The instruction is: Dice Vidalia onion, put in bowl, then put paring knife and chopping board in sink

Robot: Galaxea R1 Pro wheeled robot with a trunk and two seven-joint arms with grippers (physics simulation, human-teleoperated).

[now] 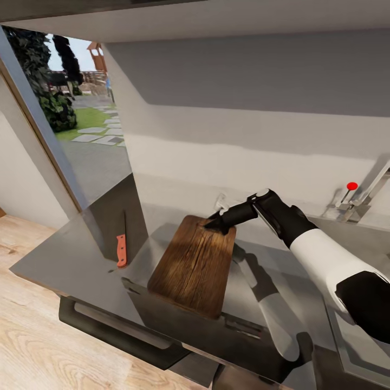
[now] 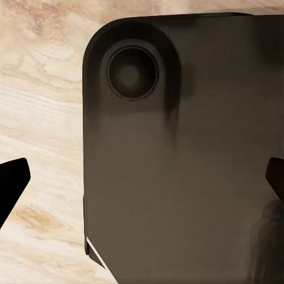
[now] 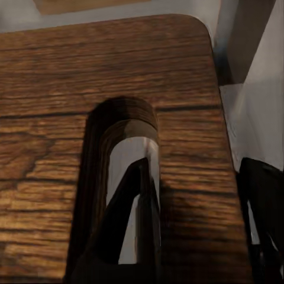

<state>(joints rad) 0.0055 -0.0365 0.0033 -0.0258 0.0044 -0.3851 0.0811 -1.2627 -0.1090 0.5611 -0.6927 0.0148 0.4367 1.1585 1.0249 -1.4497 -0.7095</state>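
Observation:
The brown wooden chopping board [image 1: 194, 266] is angled, its near end short of the front edge of the grey countertop [image 1: 65, 262]. My right gripper [image 1: 218, 223] grips the board's far end. In the right wrist view one finger [image 3: 137, 201] sits inside the board's handle slot [image 3: 121, 127] and the other is outside the board's end edge, so the gripper [image 3: 198, 177] is shut on that strip of wood. The red-handled paring knife [image 1: 122, 246] lies on the countertop left of the board. My left gripper [image 2: 142, 183] hangs open over the robot's dark base. The onion and the bowl are out of view.
A chrome faucet with a red dot [image 1: 352, 186] stands at the back right, with a steel rim of the sink [image 1: 360, 346] below my right forearm. A grey wall runs behind the counter. A window [image 1: 81, 119] opens at the left. Wooden floor [image 1: 38, 336] lies in front.

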